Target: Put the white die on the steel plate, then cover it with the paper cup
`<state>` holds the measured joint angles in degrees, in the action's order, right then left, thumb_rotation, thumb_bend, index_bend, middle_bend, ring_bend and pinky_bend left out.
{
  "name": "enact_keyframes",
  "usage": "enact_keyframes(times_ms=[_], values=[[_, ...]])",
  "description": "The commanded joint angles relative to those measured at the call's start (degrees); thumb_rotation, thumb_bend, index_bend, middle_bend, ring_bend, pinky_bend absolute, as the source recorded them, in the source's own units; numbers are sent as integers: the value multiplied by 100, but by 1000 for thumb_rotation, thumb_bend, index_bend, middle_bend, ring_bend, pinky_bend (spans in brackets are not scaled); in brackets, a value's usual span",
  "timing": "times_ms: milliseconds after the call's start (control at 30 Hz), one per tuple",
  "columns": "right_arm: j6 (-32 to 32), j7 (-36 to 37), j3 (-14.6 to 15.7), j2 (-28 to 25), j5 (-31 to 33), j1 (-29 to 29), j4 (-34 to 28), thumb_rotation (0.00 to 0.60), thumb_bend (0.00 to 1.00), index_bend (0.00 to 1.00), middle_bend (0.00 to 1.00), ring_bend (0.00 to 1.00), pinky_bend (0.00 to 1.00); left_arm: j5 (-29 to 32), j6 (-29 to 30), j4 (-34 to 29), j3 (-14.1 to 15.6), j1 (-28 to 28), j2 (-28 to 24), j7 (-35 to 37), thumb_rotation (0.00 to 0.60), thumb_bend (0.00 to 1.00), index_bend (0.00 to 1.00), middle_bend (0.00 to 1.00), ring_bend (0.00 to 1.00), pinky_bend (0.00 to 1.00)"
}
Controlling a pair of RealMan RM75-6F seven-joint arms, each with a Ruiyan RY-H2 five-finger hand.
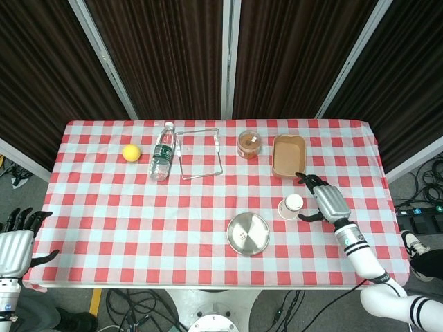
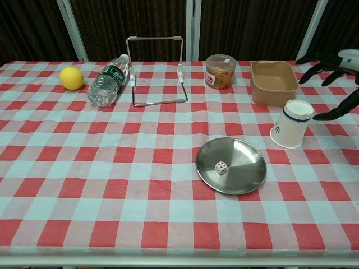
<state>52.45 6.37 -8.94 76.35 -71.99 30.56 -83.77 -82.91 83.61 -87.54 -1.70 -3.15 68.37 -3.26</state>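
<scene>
The white die [image 2: 221, 167] [image 1: 242, 236] lies inside the round steel plate [image 2: 247, 168] [image 1: 256, 228] near the table's front. To its right the white paper cup [image 2: 293, 123] [image 1: 291, 205] with a dark rim stripe stands upside down on the checked cloth. My right hand [image 1: 325, 198] [image 2: 336, 73] hovers just right of the cup, fingers spread, holding nothing. My left hand [image 1: 15, 238] hangs off the table's front left corner, fingers spread and empty.
Along the back stand a yellow lemon [image 2: 71, 78], a lying water bottle [image 2: 109, 80], a wire rack [image 2: 156, 70], a small jar [image 2: 220, 71] and a brown tray [image 2: 273, 82].
</scene>
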Motion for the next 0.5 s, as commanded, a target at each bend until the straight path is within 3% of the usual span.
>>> enact_keyframes(times_ms=[33, 333, 500], values=[[-350, 227, 77, 177, 139, 106, 330, 600, 26, 128, 232, 84, 204, 15, 20, -54, -1, 14, -19, -34, 600, 8, 195, 196, 87, 0], [-578, 550, 29, 536, 150, 248, 794, 600, 108, 273, 268, 91, 204, 48, 36, -120, 27, 61, -57, -63, 600, 7, 195, 196, 88, 0], [-494, 644, -5, 697, 75, 273, 984, 600, 230, 428, 312, 138, 204, 52, 17, -139, 29, 56, -66, -80, 600, 8, 196, 196, 88, 0]])
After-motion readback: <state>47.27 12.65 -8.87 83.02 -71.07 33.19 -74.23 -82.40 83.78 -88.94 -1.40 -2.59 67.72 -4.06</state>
